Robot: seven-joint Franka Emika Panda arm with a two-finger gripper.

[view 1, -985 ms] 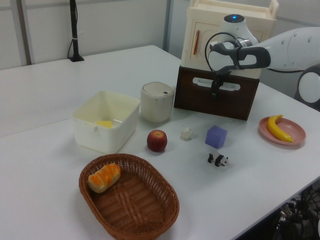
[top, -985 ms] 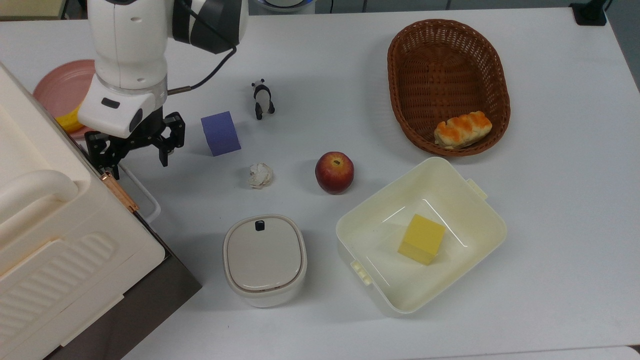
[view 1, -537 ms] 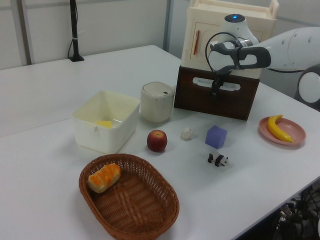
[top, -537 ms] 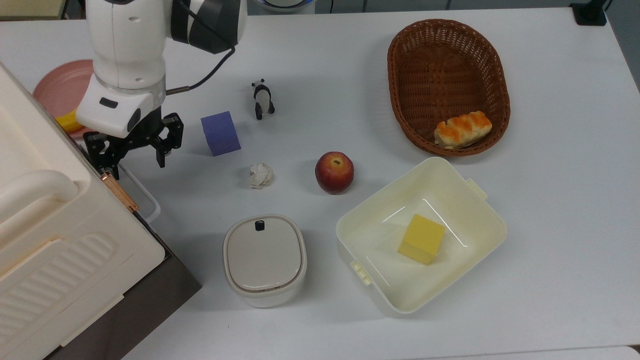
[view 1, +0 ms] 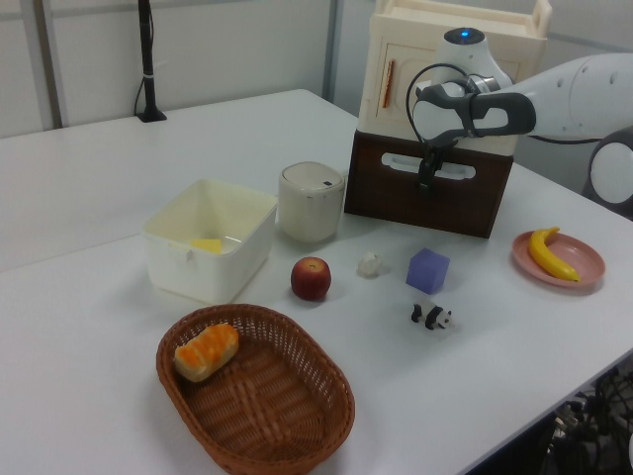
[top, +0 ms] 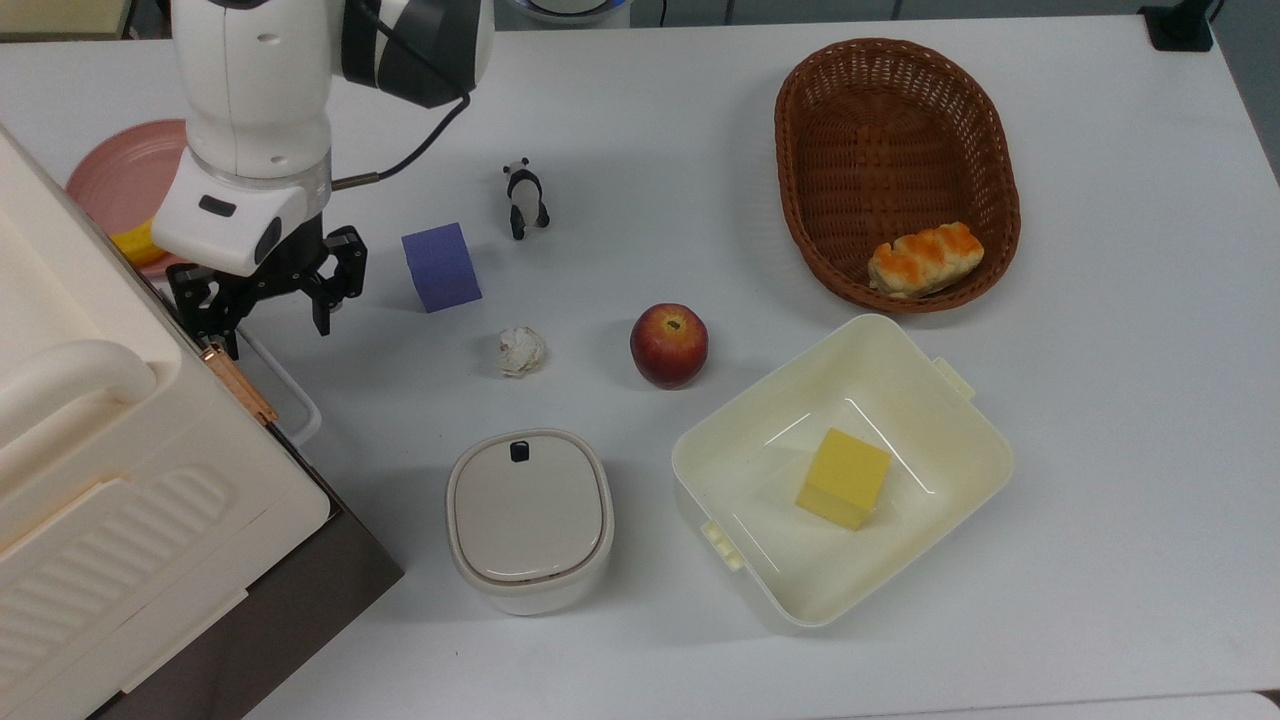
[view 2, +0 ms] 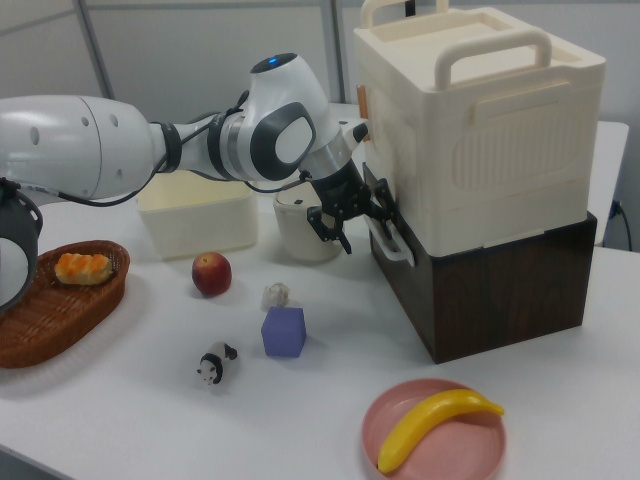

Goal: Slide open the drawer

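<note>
Gripper (top: 272, 315) of the white Franka arm hangs at the white loop handle (view 2: 392, 240) of the dark brown wooden drawer (view 1: 430, 188), fingers spread wide around the bar, not clamped. The drawer sits closed under the cream ribbed plastic cabinet (view 2: 478, 130), at nine o'clock on the white table (top: 1100, 300) in the top view. A purple cube (top: 441, 266) lies at three o'clock of the gripper, nearby. No writing is legible on anything.

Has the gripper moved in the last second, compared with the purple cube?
No. In the top view the gripper has kept its place relative to the purple cube, staying at the drawer handle.
</note>
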